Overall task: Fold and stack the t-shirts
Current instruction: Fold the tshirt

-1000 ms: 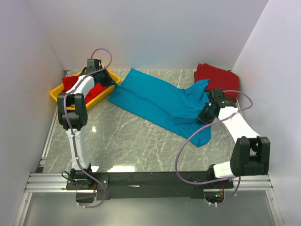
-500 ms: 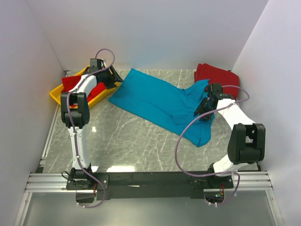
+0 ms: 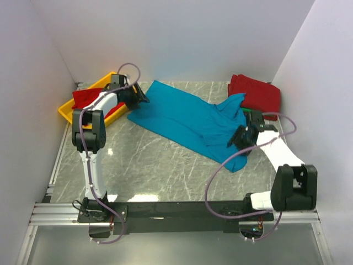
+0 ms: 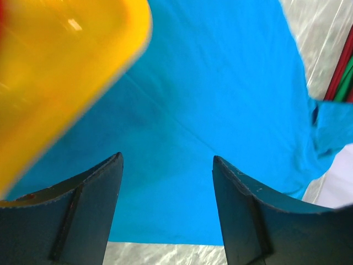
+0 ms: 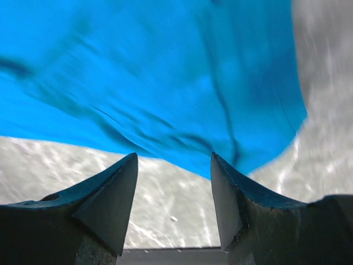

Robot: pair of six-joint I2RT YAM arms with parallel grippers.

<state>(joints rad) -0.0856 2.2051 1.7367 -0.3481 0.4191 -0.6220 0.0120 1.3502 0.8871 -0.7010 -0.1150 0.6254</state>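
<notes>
Left hand (image 3: pixel 139 97) hangs over the far-left corner of the teal-blue t-shirt (image 3: pixel 182 118), just beside the yellow tray (image 3: pixel 67 114). Its wrist view shows the two fingers (image 4: pixel 83 215) standing apart with nothing between them, only teal cloth below. Right hand (image 3: pixel 238 138) is at the opposite, near-right end of the same shirt. Its fingers are likewise parted and empty, poised above the rumpled edge where the cloth meets the bare counter (image 3: pixel 154 165).

The teal-blue t-shirt lies loose on the counter as a long band running diagonally from beside the tray toward the right arm. Its left part is flat and smooth. Its right part is bunched, with a flap pointing toward the back. It looks narrowed lengthwise, though I cannot tell how many layers it has, and it is not yet a compact packet.

In the far right corner a folded red t-shirt (image 3: pixel 256 91) rests on the counter, with a sliver of green cloth (image 4: pixel 346 80) at its near edge; this appears to be the stack. More red cloth (image 3: pixel 83 98) sits crumpled in the tray, probably waiting its turn. By my reckoning the job is roughly midway: the teal shirt needs its crosswise folds and a place on the stack, then the tray's shirts follow.
</notes>
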